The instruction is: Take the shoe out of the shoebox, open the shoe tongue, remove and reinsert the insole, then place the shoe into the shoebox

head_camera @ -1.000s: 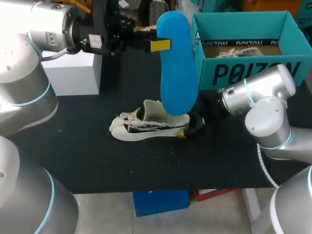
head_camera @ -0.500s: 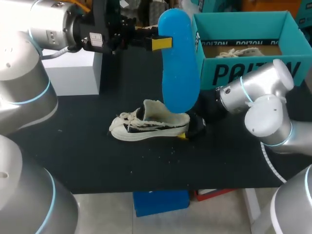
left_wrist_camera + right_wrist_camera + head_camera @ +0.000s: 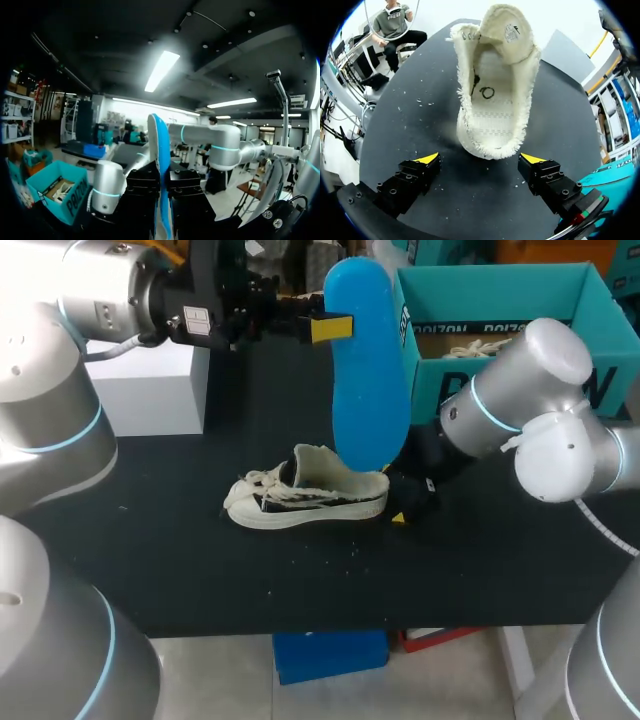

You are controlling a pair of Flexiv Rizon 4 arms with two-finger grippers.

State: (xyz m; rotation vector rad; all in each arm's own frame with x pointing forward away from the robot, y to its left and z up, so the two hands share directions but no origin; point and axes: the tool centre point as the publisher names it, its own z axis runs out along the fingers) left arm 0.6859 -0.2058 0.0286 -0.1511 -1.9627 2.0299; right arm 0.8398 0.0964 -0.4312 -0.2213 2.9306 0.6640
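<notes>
My left gripper is shut on a blue insole and holds it upright above the table, its lower end just above the shoe's heel. In the left wrist view the insole shows edge-on between the black fingers. The cream low-top shoe lies on the black table, toe to the left, tongue pulled back. My right gripper stands open just behind the heel. In the right wrist view the shoe lies ahead of the right gripper, its empty inside in plain sight, neither finger touching it.
The teal shoebox stands open at the back right, with another shoe inside; my right arm crosses its front wall. A white box sits at the back left. Small crumbs dot the table in front of the shoe.
My right gripper has opened wider and drawn back a little from the shoe's heel, with its arm rising and turning. The left arm and the insole have barely moved.
</notes>
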